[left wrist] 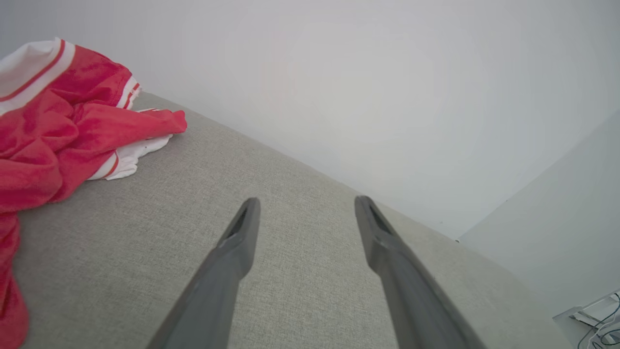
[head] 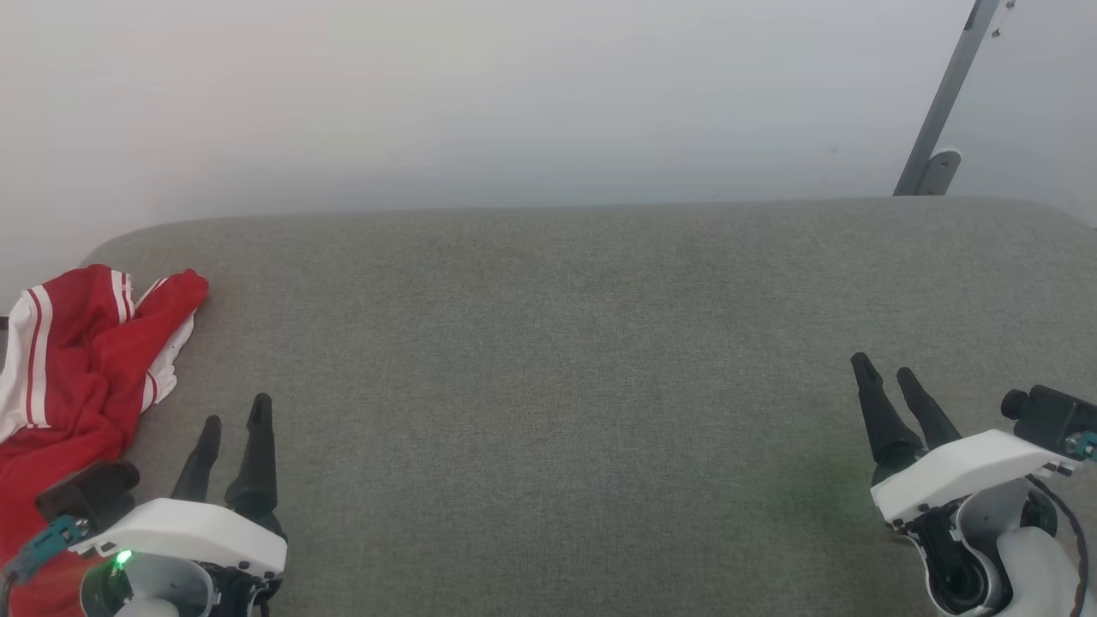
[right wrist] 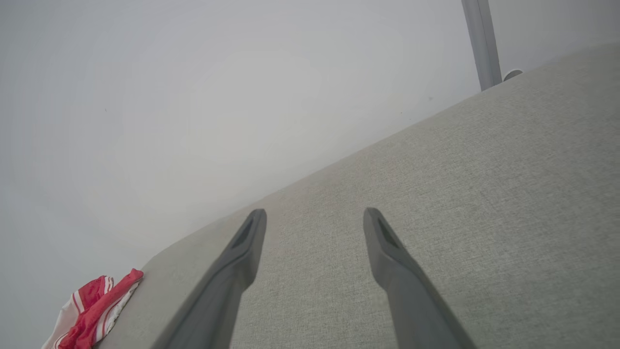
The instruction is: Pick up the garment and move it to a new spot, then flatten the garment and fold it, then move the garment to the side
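Observation:
The garment (head: 77, 360) is a red jersey with white, red-striped trim, lying crumpled at the far left edge of the grey fabric surface (head: 566, 360). It also appears at the upper left of the left wrist view as the garment (left wrist: 58, 121), and small at the lower left of the right wrist view as the garment (right wrist: 94, 310). My left gripper (head: 233, 420) stands open just right of the cloth, apart from it, nothing between its fingers (left wrist: 242, 232). Far across the surface at the lower right, my right gripper (head: 884, 367) is open and empty too.
A pale wall rises behind the surface's far edge. A grey metal pole (head: 943, 103) with a foot bracket leans at the back right. Some cables (left wrist: 600, 329) lie on the floor beyond the surface's corner.

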Robot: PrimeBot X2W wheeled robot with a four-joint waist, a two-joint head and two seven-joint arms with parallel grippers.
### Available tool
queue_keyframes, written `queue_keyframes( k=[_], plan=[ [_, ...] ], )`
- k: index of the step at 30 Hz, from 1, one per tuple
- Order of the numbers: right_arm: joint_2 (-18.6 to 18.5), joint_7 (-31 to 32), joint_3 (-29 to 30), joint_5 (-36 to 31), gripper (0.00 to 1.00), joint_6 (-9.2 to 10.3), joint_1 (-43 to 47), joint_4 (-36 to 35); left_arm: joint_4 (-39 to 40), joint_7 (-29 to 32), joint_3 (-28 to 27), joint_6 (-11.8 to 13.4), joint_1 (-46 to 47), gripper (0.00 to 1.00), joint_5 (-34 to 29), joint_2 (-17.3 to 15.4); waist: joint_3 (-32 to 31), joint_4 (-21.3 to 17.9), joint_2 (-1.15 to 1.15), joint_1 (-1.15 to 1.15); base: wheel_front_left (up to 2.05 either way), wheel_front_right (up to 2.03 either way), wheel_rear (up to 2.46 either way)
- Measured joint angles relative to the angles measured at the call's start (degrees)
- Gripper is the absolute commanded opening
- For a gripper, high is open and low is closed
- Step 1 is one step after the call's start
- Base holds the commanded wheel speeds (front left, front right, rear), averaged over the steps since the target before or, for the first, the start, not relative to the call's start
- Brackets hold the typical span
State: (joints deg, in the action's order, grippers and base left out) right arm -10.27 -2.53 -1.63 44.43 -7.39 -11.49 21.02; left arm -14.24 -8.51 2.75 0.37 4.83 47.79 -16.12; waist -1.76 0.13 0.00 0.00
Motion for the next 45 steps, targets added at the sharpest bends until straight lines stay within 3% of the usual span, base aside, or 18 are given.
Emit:
queue_keyframes(
  k=[17,45],
  plan=[
    [-0.24,-0.98,1.62,-8.91,1.0,-0.01,0.25,-1.23,-0.52,-2.32,-1.22,-1.24,0.16,1.0,-9.6,-0.44,-0.15,-0.12,0.0,0.0,0.0,0.0,0.0],
    [-0.15,-1.67,1.82,-19.96,1.0,-0.03,0.76,-4.05,-0.24,-5.38,-0.81,-1.64,0.04,1.0,-19.7,-1.49,-0.47,-0.35,0.0,0.0,0.0,0.0,0.0]
  ],
)
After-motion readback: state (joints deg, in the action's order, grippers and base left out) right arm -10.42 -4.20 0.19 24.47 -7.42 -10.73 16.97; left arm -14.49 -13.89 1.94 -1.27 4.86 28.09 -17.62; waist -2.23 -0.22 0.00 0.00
